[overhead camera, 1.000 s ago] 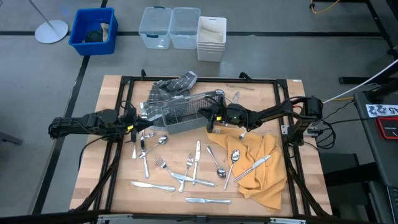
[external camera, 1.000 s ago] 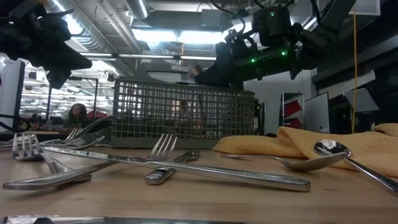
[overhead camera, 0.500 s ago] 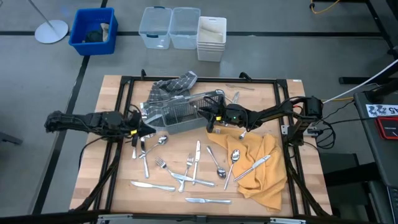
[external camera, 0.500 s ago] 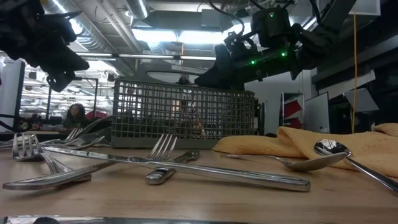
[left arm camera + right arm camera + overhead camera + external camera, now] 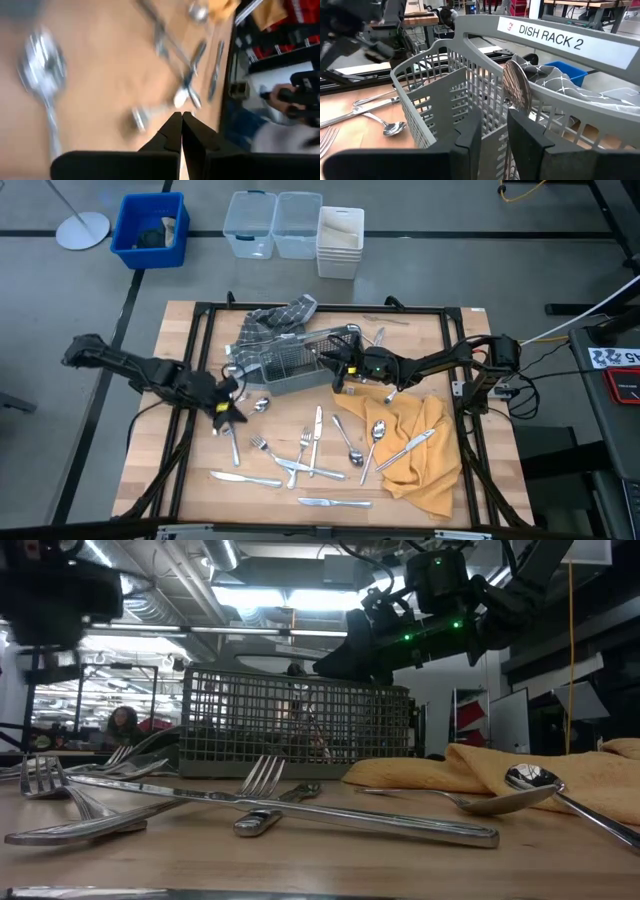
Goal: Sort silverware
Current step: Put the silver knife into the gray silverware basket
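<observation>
While my right pincer hangs over the grey mesh caddy, a spoon stands inside it.

My right fingers stand apart, the spoon's bowl upright between them in the caddy compartment, gripped by neither. My left pincer is pressed together with nothing in it, well above the surface near a spoon. Other silverware lies scattered on the wood, and some on the yellow cloth.
</observation>
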`<control>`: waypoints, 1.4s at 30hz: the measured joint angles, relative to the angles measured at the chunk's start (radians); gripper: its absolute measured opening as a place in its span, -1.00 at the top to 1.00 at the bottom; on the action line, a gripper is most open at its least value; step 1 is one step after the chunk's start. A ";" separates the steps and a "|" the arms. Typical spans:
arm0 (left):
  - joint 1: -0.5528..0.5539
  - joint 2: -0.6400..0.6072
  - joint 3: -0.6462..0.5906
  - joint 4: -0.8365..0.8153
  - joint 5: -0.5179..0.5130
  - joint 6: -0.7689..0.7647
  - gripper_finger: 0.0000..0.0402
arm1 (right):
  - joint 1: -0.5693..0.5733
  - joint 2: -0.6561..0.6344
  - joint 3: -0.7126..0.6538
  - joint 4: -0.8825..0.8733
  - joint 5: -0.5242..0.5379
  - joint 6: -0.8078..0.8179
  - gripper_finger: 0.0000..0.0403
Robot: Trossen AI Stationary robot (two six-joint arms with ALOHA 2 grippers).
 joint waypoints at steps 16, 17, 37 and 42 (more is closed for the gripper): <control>-0.134 0.195 0.002 -0.087 0.221 -0.648 1.00 | 0.000 -0.004 0.000 0.025 -0.106 -0.001 0.52; -0.134 0.198 0.002 -0.087 0.198 -0.640 1.00 | 0.000 -0.004 0.000 0.028 -0.107 0.000 0.52; -0.134 0.371 0.001 -0.138 0.102 -0.787 0.51 | 0.000 -0.087 0.000 0.023 -0.257 -0.053 0.52; -0.134 0.428 0.001 -0.133 0.047 -0.790 0.50 | 0.000 -0.122 0.000 0.017 -0.263 -0.053 0.52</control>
